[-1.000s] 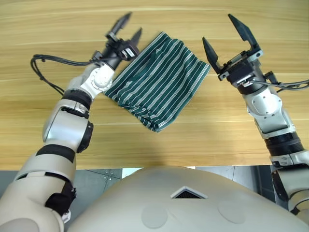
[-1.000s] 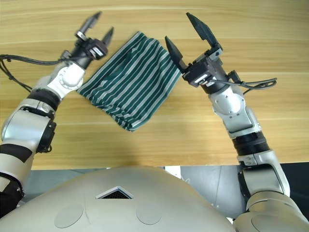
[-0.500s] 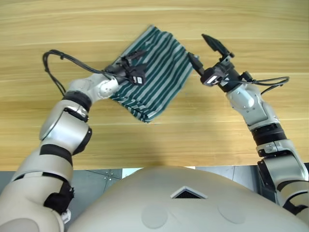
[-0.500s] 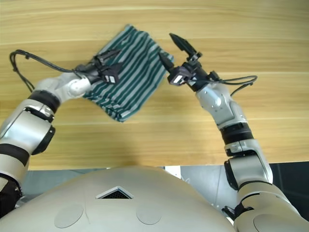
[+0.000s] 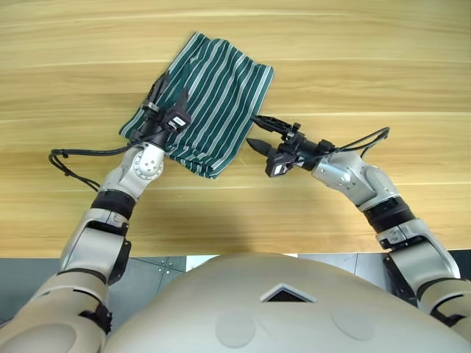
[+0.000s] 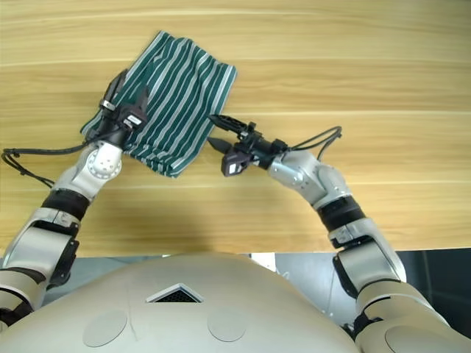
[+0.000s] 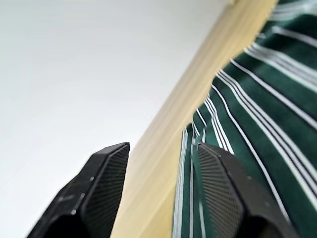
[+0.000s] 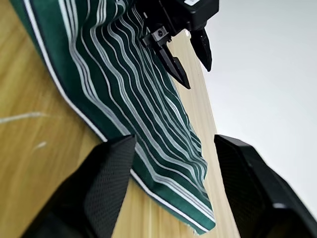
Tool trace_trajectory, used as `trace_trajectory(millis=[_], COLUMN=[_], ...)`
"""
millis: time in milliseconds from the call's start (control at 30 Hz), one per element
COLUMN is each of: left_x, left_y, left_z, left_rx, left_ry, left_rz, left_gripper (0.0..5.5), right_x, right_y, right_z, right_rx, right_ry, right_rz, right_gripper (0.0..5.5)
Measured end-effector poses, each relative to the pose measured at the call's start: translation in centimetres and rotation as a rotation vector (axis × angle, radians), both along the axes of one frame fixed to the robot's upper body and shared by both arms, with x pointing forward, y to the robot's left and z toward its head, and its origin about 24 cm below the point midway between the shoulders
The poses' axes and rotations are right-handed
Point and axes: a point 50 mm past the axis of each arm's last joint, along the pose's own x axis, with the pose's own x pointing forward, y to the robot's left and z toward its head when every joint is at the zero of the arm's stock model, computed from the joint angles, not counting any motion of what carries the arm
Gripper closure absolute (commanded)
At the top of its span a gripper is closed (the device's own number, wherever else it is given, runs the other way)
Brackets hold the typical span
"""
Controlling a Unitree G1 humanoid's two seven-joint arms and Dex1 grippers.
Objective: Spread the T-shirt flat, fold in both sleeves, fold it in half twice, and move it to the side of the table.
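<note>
The folded T-shirt [image 5: 213, 95], dark green with thin white stripes, lies askew on the wooden table [image 5: 368, 59], left of the middle. My left gripper [image 5: 169, 90] is open over the shirt's left part, one finger [image 7: 101, 183] off the cloth and the other finger [image 7: 218, 183] above the striped T-shirt [image 7: 257, 104]. My right gripper [image 5: 256, 131] is open just off the shirt's near right edge, pointing at it, with nothing between its pads [image 8: 111, 183]. The right wrist view shows the T-shirt [image 8: 124, 84] ahead and the left gripper [image 8: 183, 54] beyond it.
A black cable [image 5: 66, 158] loops in the air beside my left forearm. The table's front edge [image 5: 294, 254] runs close to me. Bare wood stretches to the right [image 5: 412, 88] and behind the shirt.
The shirt has slid left and farther from me. My left gripper came down over its left part. My right gripper swung left and nearer, ending at the shirt's near right edge.
</note>
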Motion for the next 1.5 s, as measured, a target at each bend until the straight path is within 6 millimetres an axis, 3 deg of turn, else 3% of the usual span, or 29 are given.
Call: trace_trajectory(millis=[67,167,300,433,567,667,833,900,1033,1100,1167,1233,1300,1400,1500], left_x=[0.5,0.3,0.2,0.8,2.1,2.6,3.0,3.1,3.0,2.7,1.8,0.0,-2.1,-4.4,-5.8], left_y=[0.4,0.8,1.8,2.2,2.7,3.3,4.4,4.5,4.3,4.5,4.5,4.3,5.1,8.1,9.4], left_z=[3.9,6.0,6.8,6.7,6.7,6.5,6.0,5.8,5.4,5.5,5.2,3.8,2.6,2.1,1.9], left_rx=[-0.154,-0.275,-0.336,-0.357,-0.354,-0.334,-0.234,-0.193,-0.128,-0.047,0.024,0.154,0.292,0.521,0.665], left_ry=[-0.169,-0.255,-0.292,-0.283,-0.274,-0.261,-0.217,-0.199,-0.164,-0.152,-0.117,-0.004,0.136,0.337,0.491], left_rz=[0.017,0.031,0.073,0.107,0.141,0.169,0.183,0.173,0.119,0.057,-0.046,-0.197,-0.300,-0.333,-0.375], left_gripper=[2.98,2.98,2.98,2.98,2.98,2.98,2.98,2.98,2.98,2.98,2.98,2.98,2.98,2.98,2.98], right_x=[0.4,0.1,-0.7,-0.4,-0.3,0.1,-0.2,-1.2,-2.2,-2.9,-2.6,-1.9,-1.3,-1.9,-3.9], right_y=[1.7,3.9,4.5,5.8,5.7,2.6,-7.0,-7.6,-6.9,-5.3,-4.5,-5.4,-7.5,-10.5,-11.2], right_z=[0.7,0.3,-2.1,-3.0,-3.2,-3.0,-1.2,-0.4,0.2,1.1,3.5,6.3,7.2,5.2,2.0], right_rx=[0.002,-0.034,-0.127,-0.107,-0.119,-0.169,-0.376,-0.388,-0.347,-0.193,0.023,0.217,0.236,0.064,-0.103], right_ry=[-0.045,-0.057,-0.001,0.009,-0.008,-0.024,-0.004,0.029,0.058,0.071,0.051,0.019,-0.007,0.059,0.198], right_rz=[0.053,0.134,0.180,0.187,0.202,0.168,0.033,0.040,0.076,0.100,0.082,0.021,-0.078,-0.192,-0.188], right_gripper=[2.58,2.58,2.58,2.58,2.58,2.58,2.58,2.58,2.58,2.58,2.58,2.58,2.58,2.58,2.58])
